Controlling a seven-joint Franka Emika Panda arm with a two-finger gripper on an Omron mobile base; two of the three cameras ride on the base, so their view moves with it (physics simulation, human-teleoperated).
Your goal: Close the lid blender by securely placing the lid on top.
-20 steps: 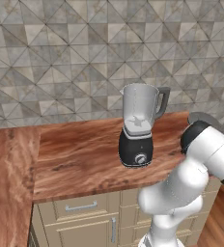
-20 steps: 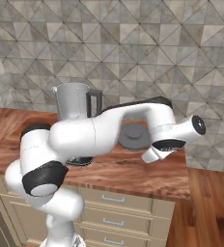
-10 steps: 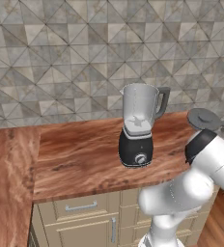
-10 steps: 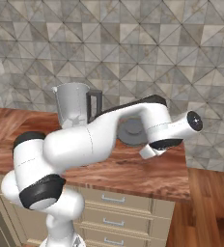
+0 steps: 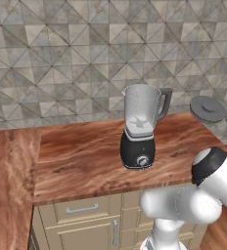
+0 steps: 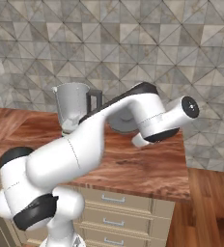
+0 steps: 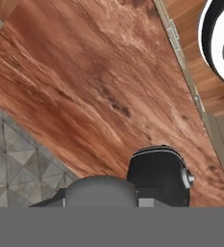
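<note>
left base view: lid (image 5: 208, 108) held up off the table (image 5: 81, 161) right of the blender (image 5: 140, 128), end effector clenched on it, no readable labels.

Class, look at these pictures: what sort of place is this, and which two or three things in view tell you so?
Most likely a kitchen, a rendered one. A wooden countertop runs above cabinet drawers, a tiled backsplash covers the wall behind, and a blender stands on the counter.
</note>
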